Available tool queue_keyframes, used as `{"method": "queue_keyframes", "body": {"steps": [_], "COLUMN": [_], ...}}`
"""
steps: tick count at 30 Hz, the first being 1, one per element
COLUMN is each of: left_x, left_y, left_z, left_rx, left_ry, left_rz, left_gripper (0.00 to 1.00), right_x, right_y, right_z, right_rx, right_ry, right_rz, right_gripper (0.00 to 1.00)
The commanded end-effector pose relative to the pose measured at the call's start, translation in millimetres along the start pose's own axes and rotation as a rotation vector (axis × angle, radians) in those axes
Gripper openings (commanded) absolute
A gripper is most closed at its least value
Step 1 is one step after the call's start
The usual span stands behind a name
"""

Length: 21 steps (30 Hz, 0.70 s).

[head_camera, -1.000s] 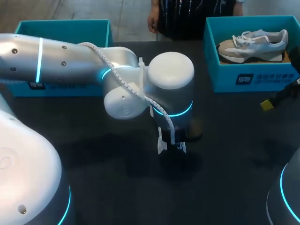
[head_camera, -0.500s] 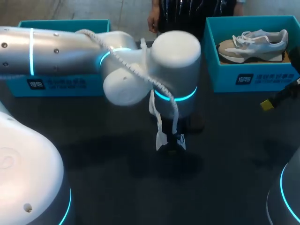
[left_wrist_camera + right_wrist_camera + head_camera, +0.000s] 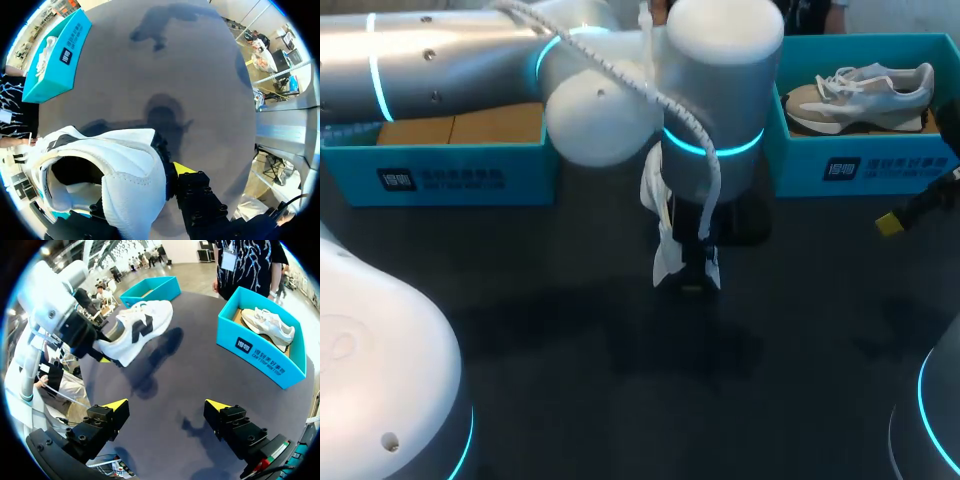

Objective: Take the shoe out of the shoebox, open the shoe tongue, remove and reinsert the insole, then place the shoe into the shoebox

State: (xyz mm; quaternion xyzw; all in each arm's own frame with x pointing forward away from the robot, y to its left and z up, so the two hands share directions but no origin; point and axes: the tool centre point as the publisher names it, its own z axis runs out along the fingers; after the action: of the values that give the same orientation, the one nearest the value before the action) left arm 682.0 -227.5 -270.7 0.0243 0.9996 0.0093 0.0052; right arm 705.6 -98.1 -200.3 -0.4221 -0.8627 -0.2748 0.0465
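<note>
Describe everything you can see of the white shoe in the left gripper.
The white shoe is a low sneaker with a black mark on its side, a padded collar and a dark opening; the upper looks smooth, like leather. The left gripper clamps its heel. It hangs above the dark table, sole roughly downward, touching nothing else, its shadow beneath.

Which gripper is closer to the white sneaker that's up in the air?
Left. The left gripper grips the white sneaker at its heel end; the right gripper hangs open, well apart from it.
</note>
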Motion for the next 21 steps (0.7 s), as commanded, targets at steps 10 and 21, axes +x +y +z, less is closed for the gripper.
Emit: {"method": "queue_keyframes", "body": {"steps": [10,21], "left_x": [11.5,10.1], "left_y": [10,10], "left_z": [-82,-95], "left_rx": [-0.039,-0.08], "left_ry": [-0.086,-0.097], "left_rz": [0.026,0.031], "left_gripper": [0.0,0.0], "right_x": [0.2,0.2], "right_y": [-0.7,-0.7], "right_z": [1,1], "right_rx": [0.0,0.0], "right_ry": [-0.001,-0.001], "right_rz": [0.0,0.0], "right_gripper": [1.0,1.0]}}
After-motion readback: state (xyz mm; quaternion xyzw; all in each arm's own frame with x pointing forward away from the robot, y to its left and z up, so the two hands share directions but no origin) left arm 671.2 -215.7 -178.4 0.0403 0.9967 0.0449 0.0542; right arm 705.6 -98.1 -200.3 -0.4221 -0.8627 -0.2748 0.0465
